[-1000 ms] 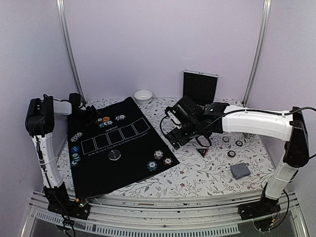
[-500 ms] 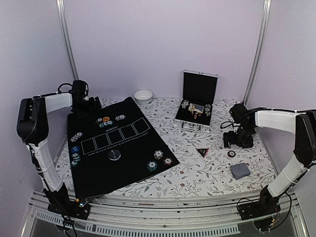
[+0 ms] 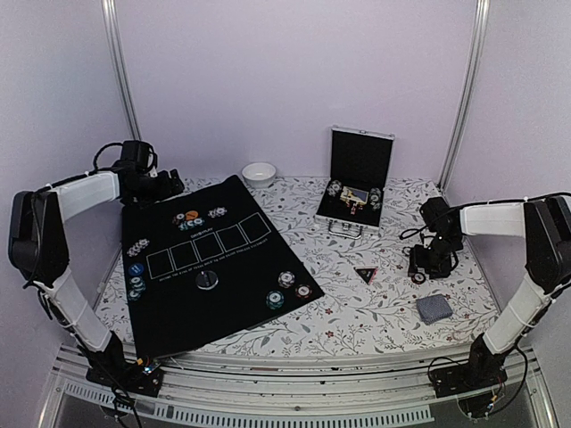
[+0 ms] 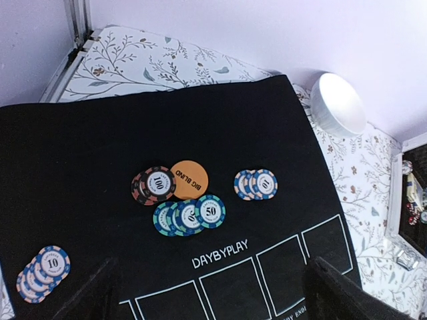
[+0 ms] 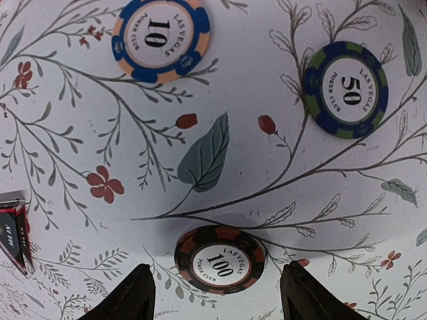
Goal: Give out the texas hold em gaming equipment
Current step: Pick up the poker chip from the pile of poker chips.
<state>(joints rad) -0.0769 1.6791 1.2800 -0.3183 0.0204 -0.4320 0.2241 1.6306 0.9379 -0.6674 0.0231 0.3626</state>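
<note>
From where I stand, the left gripper (image 4: 212, 263) hangs over the far left corner of the black felt mat (image 3: 205, 303), jaws spread wide with nothing between them. Just inside the mat's far edge lie a fan of 50 chips (image 4: 190, 215), overlapping red-black chips (image 4: 155, 185) touching an orange BIG BLIND disc (image 4: 190, 179), and a blue-white trio (image 4: 255, 185). A fan of 10 chips (image 4: 43, 272) sits near the mat's left edge. The grey button (image 3: 207, 280) rests mid-mat with bare felt all round.

Well off the mat's right edge, the right gripper (image 5: 217, 267) sits low over the floral cloth (image 3: 357, 312). Its fingers (image 5: 133, 297) are parted either side of a loose 100 chip (image 5: 220, 259), not clamped on it. A 10 chip (image 5: 161, 39) and a 50 chip (image 5: 347, 90) lie beyond, well separated. The triangular marker (image 3: 366, 274) lies between the mat and that gripper. The card deck (image 3: 434, 308) sits alone toward the front.
</note>
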